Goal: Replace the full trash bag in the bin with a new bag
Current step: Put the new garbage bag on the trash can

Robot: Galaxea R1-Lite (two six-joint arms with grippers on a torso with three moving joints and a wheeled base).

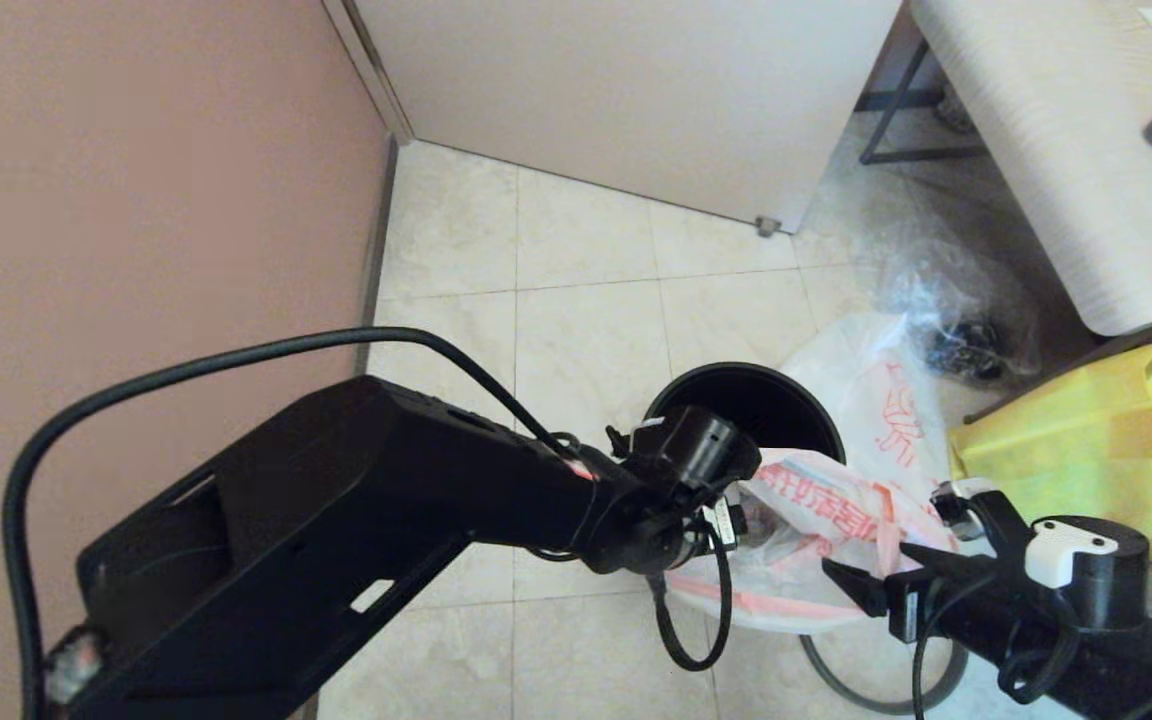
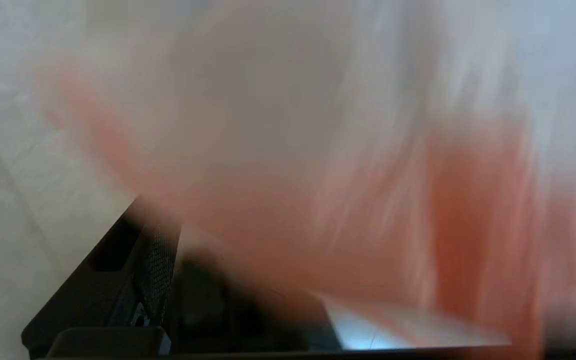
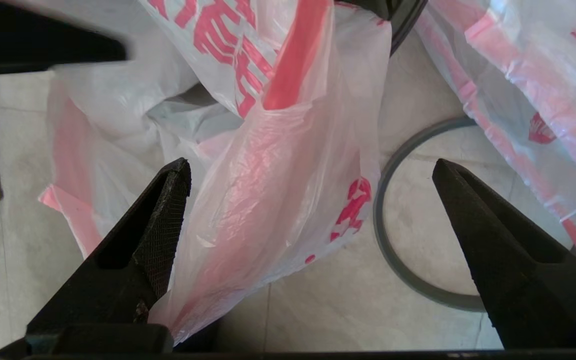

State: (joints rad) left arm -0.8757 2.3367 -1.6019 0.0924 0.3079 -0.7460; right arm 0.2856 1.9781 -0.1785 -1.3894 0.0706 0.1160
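- Far left stands a pinkish-brown wall (image 1: 136,180), and beyond it a pale door (image 1: 616,90) meets the tiled floor (image 1: 576,290).
- The left arm reaches across from the lower left, and the left gripper (image 1: 726,520) sits at the near rim of the bin (image 1: 746,400), pressed into white-and-pink plastic.
- In the left wrist view that plastic fills nearly everything as a blur; only one dark finger shows, so I cannot tell how those jaws stand.
- The bin is a small round black pail on the floor, its mouth open, with no bag lining visible inside.
- The new bag (image 1: 816,540) hangs limp between the two grippers, just in front of the bin, its red print and pink band showing, with part of it draped against the bin's near edge.
- Under it on the floor lies the thin grey hoop (image 3: 408,250), off the bin.
- The right gripper (image 1: 861,585) is at the bag's lower right; its jaws are spread wide, with a fold of the new bag (image 3: 268,190) lying against one finger (image 3: 158,235) and the other finger well clear.
- Behind the bin to the right lies the full trash bag (image 1: 876,390), on the floor and touching the bin's far side.
- Further right sit a clear crinkly bag (image 1: 956,310), a yellow fabric bag (image 1: 1066,440) and a pale table (image 1: 1066,130).
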